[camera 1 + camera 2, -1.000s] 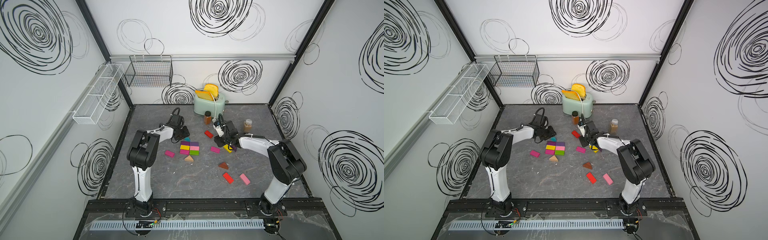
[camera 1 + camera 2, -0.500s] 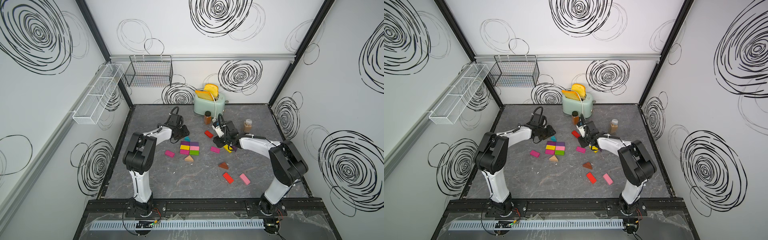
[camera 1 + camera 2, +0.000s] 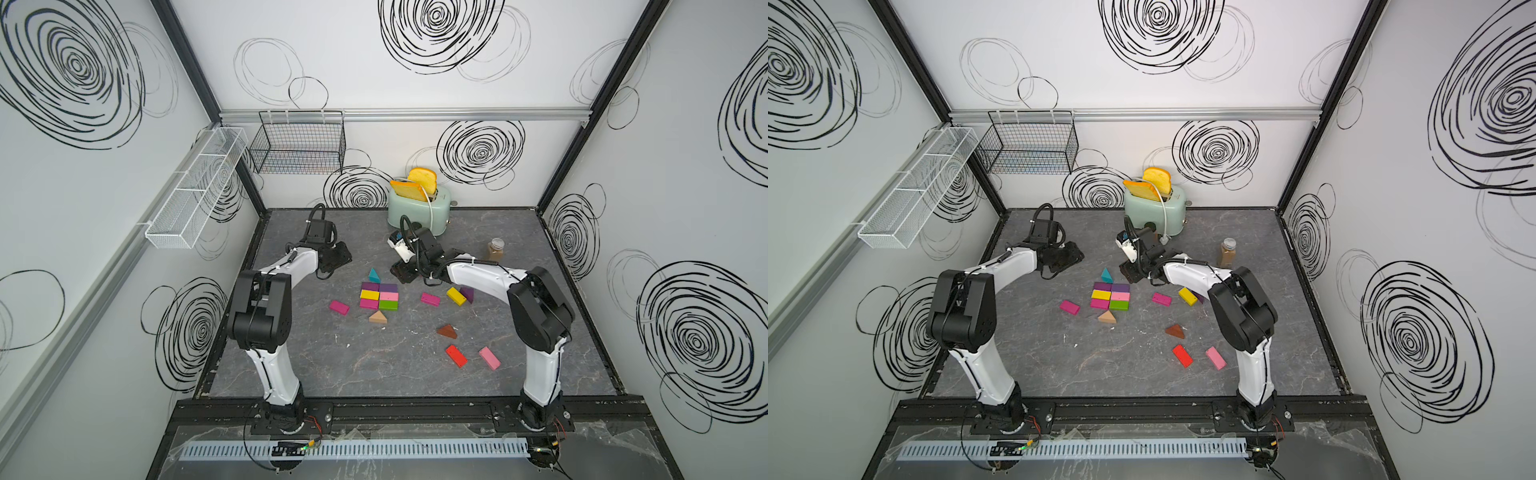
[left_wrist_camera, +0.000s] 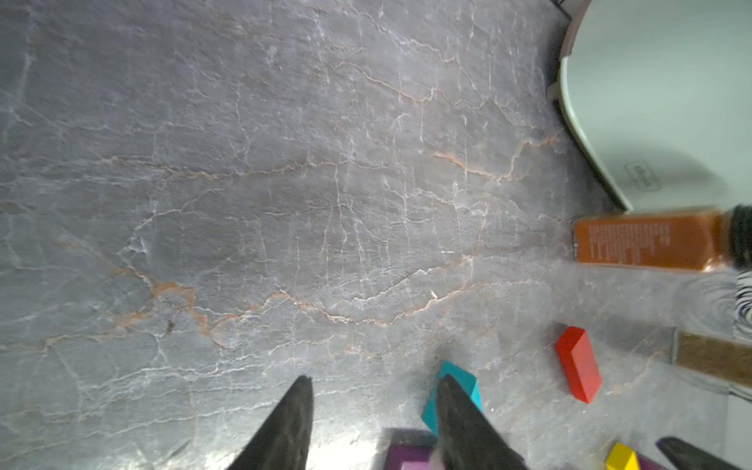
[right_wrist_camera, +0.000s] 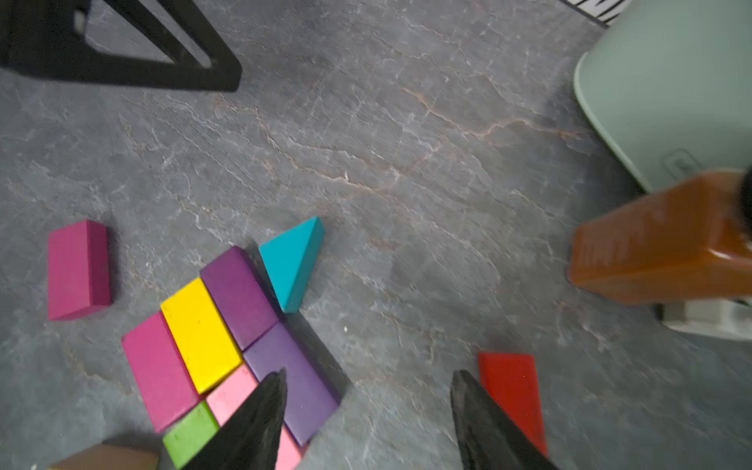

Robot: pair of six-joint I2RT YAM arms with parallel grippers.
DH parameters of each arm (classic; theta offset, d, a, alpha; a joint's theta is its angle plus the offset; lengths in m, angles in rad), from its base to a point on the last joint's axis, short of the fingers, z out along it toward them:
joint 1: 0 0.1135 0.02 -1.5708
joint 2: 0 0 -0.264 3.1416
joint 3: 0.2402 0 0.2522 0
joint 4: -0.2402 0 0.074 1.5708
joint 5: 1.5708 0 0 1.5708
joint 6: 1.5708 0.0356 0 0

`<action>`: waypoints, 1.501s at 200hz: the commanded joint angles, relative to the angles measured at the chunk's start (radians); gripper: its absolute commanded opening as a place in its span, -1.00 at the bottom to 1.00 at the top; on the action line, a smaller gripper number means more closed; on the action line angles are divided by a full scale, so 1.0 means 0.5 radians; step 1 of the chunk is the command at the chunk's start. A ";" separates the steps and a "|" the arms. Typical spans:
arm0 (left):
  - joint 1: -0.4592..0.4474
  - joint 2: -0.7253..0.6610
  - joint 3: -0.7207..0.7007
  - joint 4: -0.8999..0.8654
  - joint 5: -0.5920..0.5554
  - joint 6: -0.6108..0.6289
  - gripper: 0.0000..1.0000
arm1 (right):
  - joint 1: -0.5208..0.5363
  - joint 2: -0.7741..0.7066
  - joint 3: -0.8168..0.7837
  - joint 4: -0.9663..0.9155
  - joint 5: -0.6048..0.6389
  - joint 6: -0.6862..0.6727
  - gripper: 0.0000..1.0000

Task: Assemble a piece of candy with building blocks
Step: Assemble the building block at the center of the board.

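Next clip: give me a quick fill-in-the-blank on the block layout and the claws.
1. The wedge at the near edge of the six-brick rectangle is ___.
2. The two far-row bricks of that rectangle are both ___.
3. The toast slices stand in a mint-green ___.
4. The left claw and right claw are both ___, holding nothing.
Missing words: tan; purple; toaster; open.

Six-brick cluster [image 3: 379,296], teal wedge [image 3: 374,275] just behind, tan wedge [image 3: 377,318] just in front
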 commanded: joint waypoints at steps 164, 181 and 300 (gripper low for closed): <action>-0.151 0.140 0.013 -0.068 -0.241 0.157 0.95 | 0.086 0.376 0.372 -0.207 -0.018 -0.161 0.77; -0.151 0.148 0.020 -0.071 -0.247 0.164 0.95 | 0.086 0.414 0.407 -0.238 -0.010 -0.179 0.76; -0.180 0.227 0.026 -0.068 -0.263 0.188 0.95 | 0.018 0.527 0.531 -0.289 0.066 -0.209 0.75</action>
